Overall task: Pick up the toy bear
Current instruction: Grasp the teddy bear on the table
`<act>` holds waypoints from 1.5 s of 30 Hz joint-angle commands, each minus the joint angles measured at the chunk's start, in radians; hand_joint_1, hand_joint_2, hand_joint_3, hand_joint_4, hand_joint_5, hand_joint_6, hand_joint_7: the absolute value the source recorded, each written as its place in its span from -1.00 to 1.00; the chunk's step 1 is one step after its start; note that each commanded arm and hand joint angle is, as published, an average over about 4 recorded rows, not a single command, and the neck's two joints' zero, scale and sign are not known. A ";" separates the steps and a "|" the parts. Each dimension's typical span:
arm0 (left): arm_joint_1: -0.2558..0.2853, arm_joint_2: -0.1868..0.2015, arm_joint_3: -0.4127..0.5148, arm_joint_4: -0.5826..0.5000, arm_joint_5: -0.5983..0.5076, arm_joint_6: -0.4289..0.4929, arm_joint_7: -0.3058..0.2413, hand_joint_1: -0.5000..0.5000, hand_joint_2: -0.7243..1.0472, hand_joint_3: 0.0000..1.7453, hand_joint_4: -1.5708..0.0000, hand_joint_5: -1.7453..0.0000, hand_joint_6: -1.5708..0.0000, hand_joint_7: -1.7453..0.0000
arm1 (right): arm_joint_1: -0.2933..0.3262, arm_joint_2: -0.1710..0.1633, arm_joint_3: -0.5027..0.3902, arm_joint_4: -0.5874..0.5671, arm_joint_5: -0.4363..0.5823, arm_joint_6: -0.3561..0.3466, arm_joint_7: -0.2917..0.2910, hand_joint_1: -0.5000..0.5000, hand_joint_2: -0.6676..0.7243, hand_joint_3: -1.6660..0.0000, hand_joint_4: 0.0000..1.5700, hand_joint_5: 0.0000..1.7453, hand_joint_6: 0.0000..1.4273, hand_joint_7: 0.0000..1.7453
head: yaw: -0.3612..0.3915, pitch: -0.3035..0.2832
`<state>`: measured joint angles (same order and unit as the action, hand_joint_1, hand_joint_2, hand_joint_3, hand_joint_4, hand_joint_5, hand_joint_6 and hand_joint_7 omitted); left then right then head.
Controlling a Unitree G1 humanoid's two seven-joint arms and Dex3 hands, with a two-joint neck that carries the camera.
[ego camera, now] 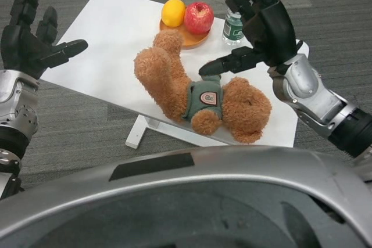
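I see the table (110,33) carrying the bear (197,88), which lies near the front edge, long axis running from the legs toward the middle to the head at the front right corner. My right hand (258,18) hovers just above its torso, fingers spread and empty, possibly brushing it. My left hand (29,33), also spread and empty, waits off the left edge, farther away.

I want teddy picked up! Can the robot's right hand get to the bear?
Probably yes. The right hand hangs open just above the toy bear, its thumb nearly at the bear's green vest, with nothing between them. The small bottle and fruit plate sit behind, out of the way.
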<state>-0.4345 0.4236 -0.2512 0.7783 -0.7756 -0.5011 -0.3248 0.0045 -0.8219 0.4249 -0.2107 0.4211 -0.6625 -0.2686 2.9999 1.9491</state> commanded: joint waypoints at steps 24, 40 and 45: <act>-0.046 0.011 -0.007 0.068 -0.011 -0.004 0.000 0.60 0.40 -0.90 1.00 1.00 1.00 0.76 | -0.038 -0.158 0.151 -0.024 0.051 0.026 0.032 -0.58 -0.59 0.90 -1.00 -0.56 -1.00 -0.88 | 0.046 -0.013; -0.029 0.007 -0.004 0.067 -0.014 -0.006 0.000 0.62 0.40 -0.90 1.00 1.00 1.00 0.76 | -0.029 -0.169 0.165 0.007 0.051 0.028 0.058 -0.71 -0.14 -0.88 -1.00 -0.64 -1.00 -0.84 | 0.060 -0.018; -0.023 0.007 -0.004 0.068 -0.019 -0.008 0.000 0.63 0.40 -0.90 1.00 1.00 1.00 0.76 | 0.004 -0.111 0.102 0.017 0.048 0.027 0.061 -0.85 0.18 -0.90 -1.00 -0.67 -1.00 -0.92 | 0.066 -0.016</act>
<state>-0.4667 0.4343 -0.2567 0.8357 -0.7832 -0.5022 -0.3254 -0.0035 -0.9473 0.5469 -0.1983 0.4678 -0.6360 -0.2071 3.0648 1.9333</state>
